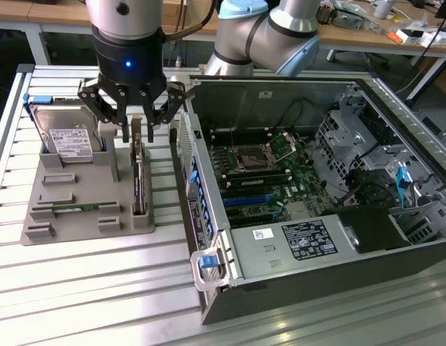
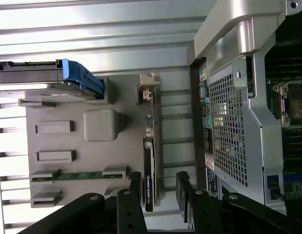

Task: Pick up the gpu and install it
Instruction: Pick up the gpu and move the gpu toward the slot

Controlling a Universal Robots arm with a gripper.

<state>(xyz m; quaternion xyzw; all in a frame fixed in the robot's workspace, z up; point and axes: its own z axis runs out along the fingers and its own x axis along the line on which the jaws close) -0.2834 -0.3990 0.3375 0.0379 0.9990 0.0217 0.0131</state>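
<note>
The gpu [image 1: 139, 184] is a thin dark card standing on edge in a slot of the grey holder tray [image 1: 78, 227], its silver bracket end pointing toward the back. My gripper [image 1: 137, 132] hangs open just above it, one finger on either side of its upper edge. In the wrist view the card [image 2: 150, 156] runs between my black fingertips [image 2: 183, 191], and the gripper [image 2: 159, 192] has a gap to the card on both sides. The open computer case [image 1: 302, 180] lies at the exterior view's right, with its motherboard [image 1: 262, 169] exposed.
A silver hard drive [image 1: 68, 137] with a white label and blue tab leans in the same holder [image 2: 99, 161]. A green memory stick [image 1: 75, 209] lies in a front slot. The case's perforated wall [image 2: 229, 126] stands close beside the card. All rests on a ribbed metal table [image 1: 100, 288].
</note>
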